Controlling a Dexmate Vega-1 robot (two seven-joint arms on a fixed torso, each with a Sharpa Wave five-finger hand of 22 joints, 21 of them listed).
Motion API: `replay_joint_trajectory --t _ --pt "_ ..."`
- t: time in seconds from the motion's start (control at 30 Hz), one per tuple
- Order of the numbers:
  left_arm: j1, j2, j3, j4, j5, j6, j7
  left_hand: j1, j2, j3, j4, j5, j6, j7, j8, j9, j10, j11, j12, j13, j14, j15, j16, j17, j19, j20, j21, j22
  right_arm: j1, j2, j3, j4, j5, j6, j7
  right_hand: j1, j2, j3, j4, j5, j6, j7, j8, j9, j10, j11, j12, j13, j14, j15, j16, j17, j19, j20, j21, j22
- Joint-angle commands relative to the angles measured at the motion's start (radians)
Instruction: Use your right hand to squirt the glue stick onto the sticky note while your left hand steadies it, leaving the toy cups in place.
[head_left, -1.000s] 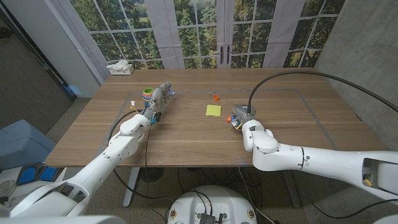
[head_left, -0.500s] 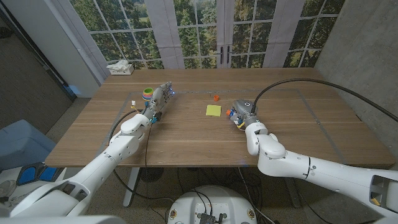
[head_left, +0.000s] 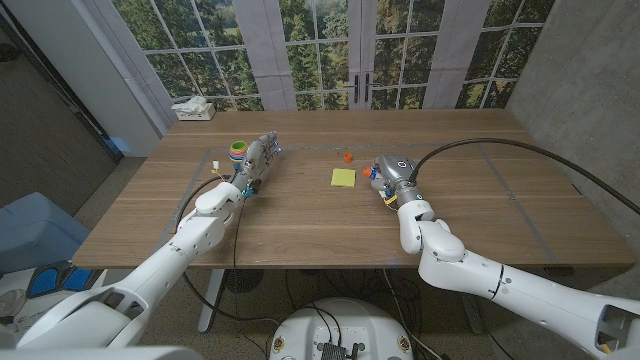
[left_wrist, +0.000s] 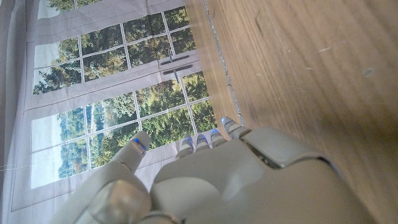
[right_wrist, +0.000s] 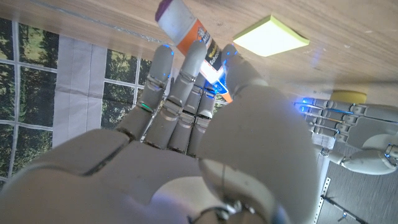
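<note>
Over the last second the right hand (head_left: 388, 176) has been carried from just below and right of the sticky note (head_left: 343, 178) up and slightly rightward in the head view, and its forearm has been swung more upright. In the right wrist view its fingers (right_wrist: 180, 93) are seen curled round the glue stick (right_wrist: 190, 38), which juts out past them towards the sticky note (right_wrist: 270, 36). The stick is thus held and raised beside the note, not yet over it.

The left hand (head_left: 256, 160) has not been moved: it is seen in the upper left of the head view, next to the toy cups (head_left: 238, 150) and well apart from the note. In the left wrist view its fingers (left_wrist: 205, 140) are held straight and apart, with nothing in them.

It is judged that the grasp is done, while steadying of the note and applying of glue are yet to be begun. The small orange piece (head_left: 347, 156) above the note lies untouched on the desk (head_left: 300, 220).
</note>
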Motion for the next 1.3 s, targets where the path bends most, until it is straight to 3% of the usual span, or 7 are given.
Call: replay_joint_trajectory --t 0.03,0.47,1.3 --pt "-0.008 -0.006 0.002 0.011 0.001 -0.004 -0.004 0.004 0.074 0.003 -0.004 0.004 -0.007 -0.002 0.002 0.004 -0.006 0.004 0.006 0.004 -0.062 -0.060 0.002 0.001 -0.011 -0.096 0.002 0.005 -0.097 0.048 0.121 0.050 -0.005 0.167 -0.140 0.098 0.085 0.019 0.009 0.006 0.071 -0.039 0.005 0.001 0.051 -0.043 -0.001 0.095 0.023 -0.038 -0.008 -0.001 0.002 -0.146 0.012 -0.003" --pt "0.004 -0.001 0.000 -0.007 0.004 -0.005 0.006 0.004 0.074 0.002 -0.005 0.003 -0.008 -0.002 0.002 0.004 -0.007 0.005 0.006 0.005 -0.063 -0.061 0.003 0.002 -0.012 -0.096 0.003 0.006 -0.178 0.111 0.255 0.119 0.151 0.440 -0.294 0.106 0.074 0.023 0.006 0.008 0.074 -0.035 0.001 -0.002 0.059 -0.040 -0.008 0.088 0.037 -0.040 -0.038 -0.026 -0.003 -0.145 0.026 -0.018" --pt "0.039 0.032 0.005 -0.067 0.057 -0.019 0.064 0.004 0.077 0.003 -0.008 0.003 -0.002 -0.001 0.004 0.004 0.002 -0.001 0.010 0.004 -0.053 -0.060 0.006 0.002 -0.011 -0.095 0.004 0.006 -0.226 0.166 0.360 0.164 0.343 0.686 -0.281 0.139 0.060 0.033 0.002 0.001 0.085 -0.021 -0.010 -0.006 0.071 -0.025 -0.034 0.073 0.069 -0.043 -0.098 -0.081 0.003 -0.144 0.074 -0.056"
